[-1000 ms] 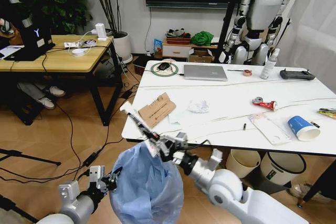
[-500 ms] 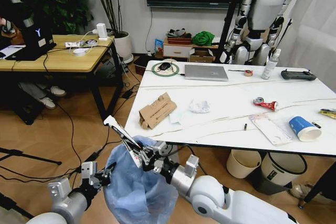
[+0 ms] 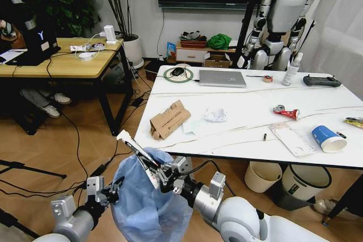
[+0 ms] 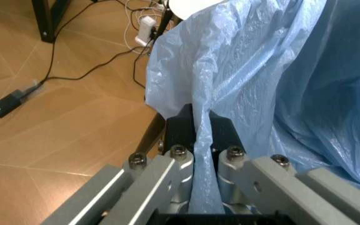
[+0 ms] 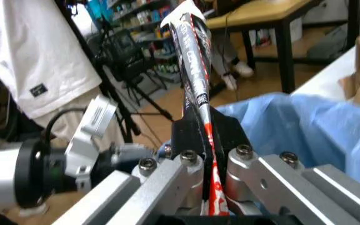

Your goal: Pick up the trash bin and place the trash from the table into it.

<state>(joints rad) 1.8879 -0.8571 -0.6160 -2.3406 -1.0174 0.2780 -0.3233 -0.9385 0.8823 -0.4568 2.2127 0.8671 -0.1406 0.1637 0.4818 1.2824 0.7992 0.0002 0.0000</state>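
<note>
Left gripper: clenched on a fold of the bin's blue bag, holding the trash bin up off the floor, just off the table's near left corner — so litter can drop in.
Right gripper: clamped on a flat red-and-white wrapper, poised over the bag's open mouth — judged ready for release.
Table: the rest of the trash waits here.
Cardboard: near the left edge.
Crumpled paper: mid-table.
Red can and blue cup: towards the right edge.
</note>
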